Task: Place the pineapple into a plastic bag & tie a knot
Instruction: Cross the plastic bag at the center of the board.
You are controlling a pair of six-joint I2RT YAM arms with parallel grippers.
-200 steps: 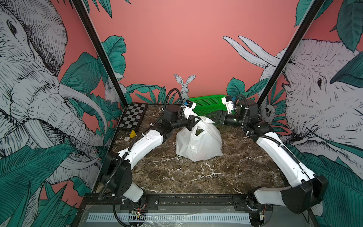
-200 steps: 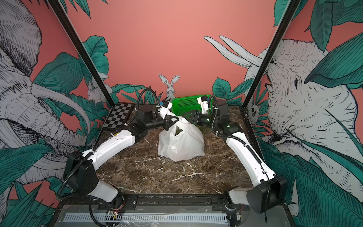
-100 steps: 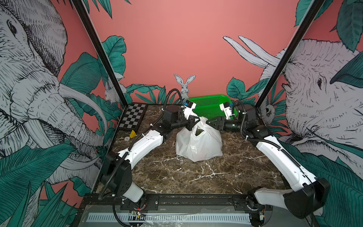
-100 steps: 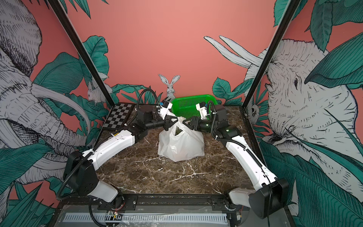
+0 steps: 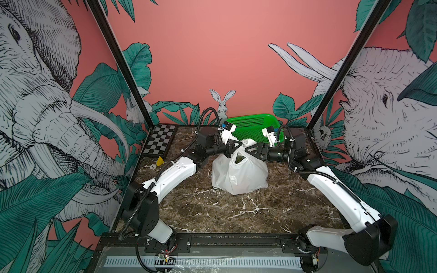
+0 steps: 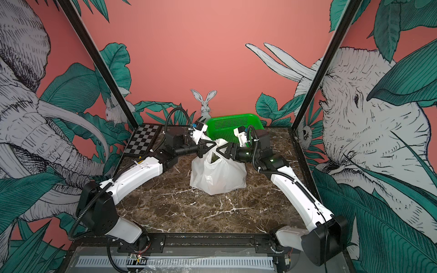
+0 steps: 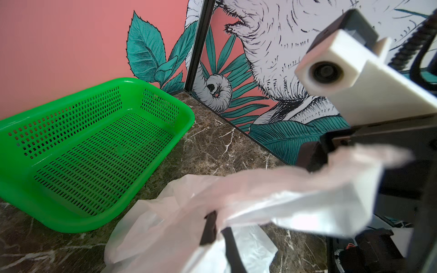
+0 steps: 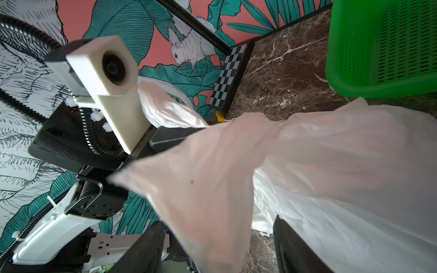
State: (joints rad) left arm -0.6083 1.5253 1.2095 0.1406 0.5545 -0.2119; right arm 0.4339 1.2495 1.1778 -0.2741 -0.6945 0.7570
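The white plastic bag [image 5: 238, 176] [image 6: 217, 175] stands on the marble table. Dark green leaves of the pineapple [image 5: 239, 159] show in its mouth; the fruit's body is hidden. My left gripper [image 5: 237, 145] [image 7: 215, 227] is shut on one bag handle [image 7: 272, 189] above the bag. My right gripper [image 5: 247, 149] [image 8: 218, 222] faces it tip to tip, open, with the other handle [image 8: 212, 177] hanging loose between its spread fingers. The two handles bunch together where they meet [image 8: 276, 123]; whether that is the knot I cannot tell.
A green perforated basket [image 5: 255, 126] [image 7: 94, 151] lies empty just behind the bag and both grippers. A chequerboard [image 5: 160, 141] lies at the back left, with a small yellow piece [image 5: 160, 161] beside it. Printed walls close in three sides.
My right gripper has moved slightly down and toward the front beside the bag's top, close to the left gripper. The left arm and the bag have stayed put.
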